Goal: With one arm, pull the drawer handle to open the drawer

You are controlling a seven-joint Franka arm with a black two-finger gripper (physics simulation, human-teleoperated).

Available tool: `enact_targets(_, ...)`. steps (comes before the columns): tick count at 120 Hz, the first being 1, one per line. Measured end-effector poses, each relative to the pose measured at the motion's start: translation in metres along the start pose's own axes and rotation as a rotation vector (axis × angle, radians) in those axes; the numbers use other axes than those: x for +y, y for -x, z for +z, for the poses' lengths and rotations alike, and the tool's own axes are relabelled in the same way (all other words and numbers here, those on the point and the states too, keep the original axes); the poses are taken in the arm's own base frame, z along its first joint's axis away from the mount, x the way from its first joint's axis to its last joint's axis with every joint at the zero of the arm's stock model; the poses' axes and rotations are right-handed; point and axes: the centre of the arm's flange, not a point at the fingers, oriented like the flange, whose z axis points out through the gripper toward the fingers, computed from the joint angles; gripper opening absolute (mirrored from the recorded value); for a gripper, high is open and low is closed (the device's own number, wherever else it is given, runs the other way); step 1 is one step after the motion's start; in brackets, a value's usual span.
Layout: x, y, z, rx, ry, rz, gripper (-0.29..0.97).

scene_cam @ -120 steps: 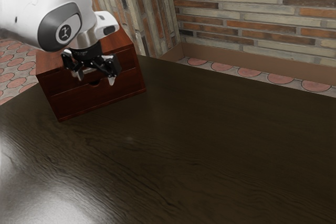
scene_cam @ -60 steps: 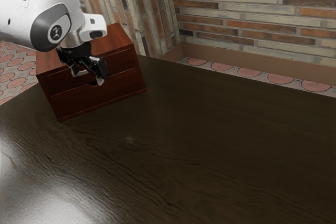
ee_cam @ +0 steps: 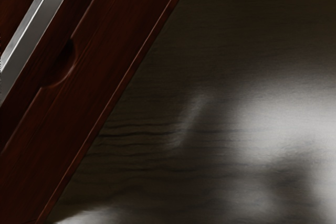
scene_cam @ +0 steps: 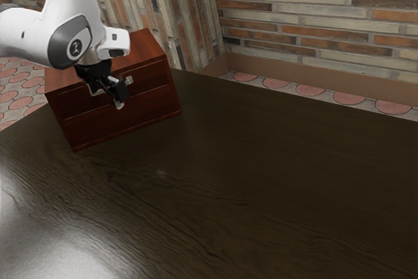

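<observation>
A dark red wooden cabinet (scene_cam: 147, 99) with two drawer fronts stands on the table at the exterior view's left. Both drawer fronts sit flush with the box. My black gripper (scene_cam: 113, 93) hangs right in front of the upper drawer, fingers open, with nothing between them. A small bright end of the silver handle (scene_cam: 128, 80) peeks out beside the hand. In the wrist view the handle (ee_cam: 31, 30) is a slanted silver bar close to the hand, above a rounded notch (ee_cam: 63, 61) in the lower drawer front (ee_cam: 100, 72).
The dark wooden table (scene_cam: 248, 174) stretches wide toward the exterior view's right and front. A brick wall (scene_cam: 313, 24) and a low ledge (scene_cam: 313, 76) rise behind it.
My hand has turned. The cabinet has not moved.
</observation>
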Motion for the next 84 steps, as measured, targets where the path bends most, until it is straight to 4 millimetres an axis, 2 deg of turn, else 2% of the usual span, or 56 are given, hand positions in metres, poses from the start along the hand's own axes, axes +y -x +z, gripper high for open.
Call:
enact_targets(27,-0.010,-0.007,0.019,0.017,-0.042,0.080,0.68)
enact_targets(44,-0.011,-0.010,0.021,0.037,-0.054,0.105,0.68)
enact_targets(63,-0.019,-0.021,0.032,0.055,-0.054,0.131,0.68)
enact_targets(84,-0.022,-0.025,0.041,0.061,-0.054,0.176,0.68)
